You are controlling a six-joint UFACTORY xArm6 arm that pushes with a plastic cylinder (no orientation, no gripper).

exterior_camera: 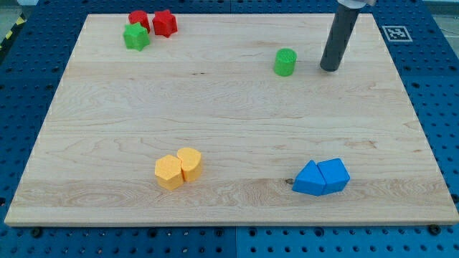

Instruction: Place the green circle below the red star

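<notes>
- No brand or readable words show; the only marking is a black-and-white square tag [396, 33] on the blue pegboard [437, 86] past the board's far right corner.
- I have no jaws to open or close: I end in a dark rod, and my tip [330, 69] rests on the wooden board [229, 107], holding nothing.
- My tip stands just right of the green circle [285, 62], apart from it, not touching.
- The red star [165, 23] sits far left, beside a second red block [138, 19] and a green star [135, 36], all clustered close.
- Near the board's front edge, two yellow blocks [178, 168] touch at centre-left; two blue blocks [322, 177] touch at right.
</notes>
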